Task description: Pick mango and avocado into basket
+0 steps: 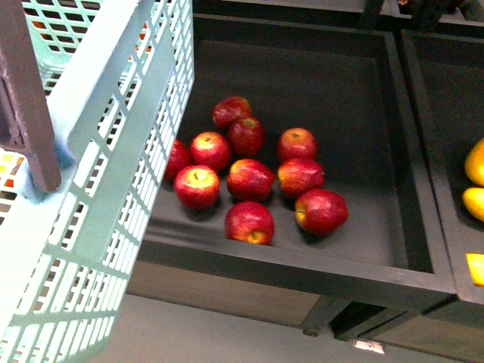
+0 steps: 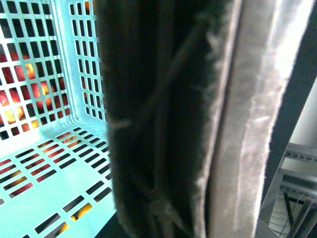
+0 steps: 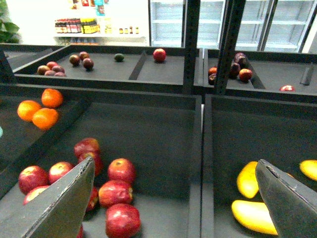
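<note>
Right jaws: spread wide, empty, hanging over the divider between the apples [image 3: 115,192] and the next bin to the right. Left jaws: closed on the basket, can't tell on which part. The left wrist view is mostly a blurred dark slab close to the lens, with the basket [image 2: 44,163] floor behind it. No fruit on the part of the floor that shows. In the front view the basket shows tilted at far left, brown handle [image 1: 26,98] nearest the camera.

Mango [image 3: 246,179]: in the tabletop's right-hand bin, other yellow ones just beside it. The front view only catches them at its right edge.
Handling guess: smooth skin, likely slick. Firm but bruisable, some heft. Grip across the short axis at the middle, moderate squeeze, not the tapered ends.

Avocado: probably the small dark green fruit [image 3: 119,57] in the far back bin, too small to be sure. Dull skin should hold better. Same mid-body grip.
</note>
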